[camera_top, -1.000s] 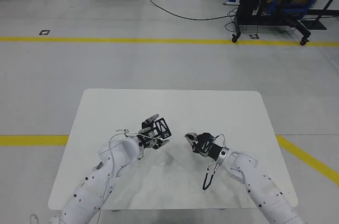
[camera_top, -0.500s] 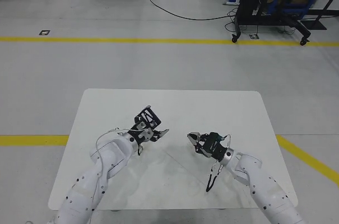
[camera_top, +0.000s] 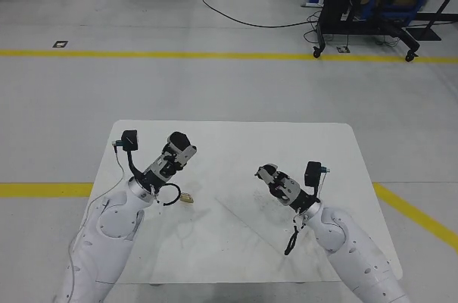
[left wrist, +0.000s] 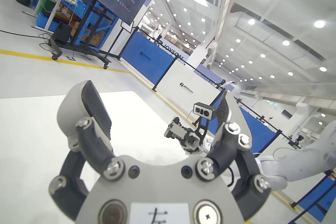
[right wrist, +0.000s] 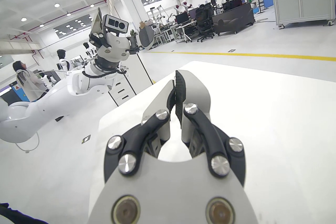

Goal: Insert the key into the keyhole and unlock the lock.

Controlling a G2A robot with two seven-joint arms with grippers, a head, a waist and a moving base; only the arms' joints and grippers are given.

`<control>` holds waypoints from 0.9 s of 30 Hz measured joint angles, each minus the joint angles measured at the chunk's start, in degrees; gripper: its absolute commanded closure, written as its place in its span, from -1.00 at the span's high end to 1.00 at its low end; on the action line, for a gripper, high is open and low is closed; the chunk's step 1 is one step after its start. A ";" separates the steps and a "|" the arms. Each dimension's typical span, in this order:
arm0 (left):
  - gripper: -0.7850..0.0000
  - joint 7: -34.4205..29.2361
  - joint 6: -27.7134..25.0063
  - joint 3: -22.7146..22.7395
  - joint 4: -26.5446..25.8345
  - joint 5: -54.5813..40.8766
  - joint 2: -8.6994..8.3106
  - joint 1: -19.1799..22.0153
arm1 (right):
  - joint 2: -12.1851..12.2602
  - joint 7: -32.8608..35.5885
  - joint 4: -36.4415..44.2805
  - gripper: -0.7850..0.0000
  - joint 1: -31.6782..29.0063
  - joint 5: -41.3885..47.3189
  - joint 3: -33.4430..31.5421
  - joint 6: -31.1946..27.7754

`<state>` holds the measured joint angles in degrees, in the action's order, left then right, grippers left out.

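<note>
White rectangular table with rounded corners, seen from above, with both arms raised over its near half. The left gripper is held above the table's left part with its ribbed black pads spread wide and nothing between them. The right gripper is held over the middle-right part, well apart from the left one, with its pads pressed together. Whether a key is pinched between them cannot be told, as no key can be made out.

A small brass-coloured metal lock is seen lying on the table just beside the left arm's wrist, below and behind the open gripper and not touched by it. Its keyhole and shackle are too small to be told.

The lock is judged to be stiff, dense for its bulk and smooth-sided, so it is likely to slide on the table if pushed from one side only. Hold is best taken across the two broad flanks of its body, with the keyhole face left clear and turned toward the other arm. The key is judged to be thin, light and rigid. It is best gripped by its flat head with the blade left projecting, since a slight tilt at the keyhole is likely to jam it.
</note>
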<state>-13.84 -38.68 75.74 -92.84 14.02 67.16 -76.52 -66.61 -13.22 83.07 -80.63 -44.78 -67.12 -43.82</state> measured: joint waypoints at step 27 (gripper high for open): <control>-0.15 -28.49 -15.22 -11.34 15.47 -23.03 -1.25 7.41 | -3.15 12.90 -10.73 -1.00 8.96 32.44 11.33 -13.52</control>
<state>-42.33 -53.90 64.40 -77.37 -9.01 65.91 -69.12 -69.77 -0.32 72.34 -71.67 -12.33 -55.79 -57.34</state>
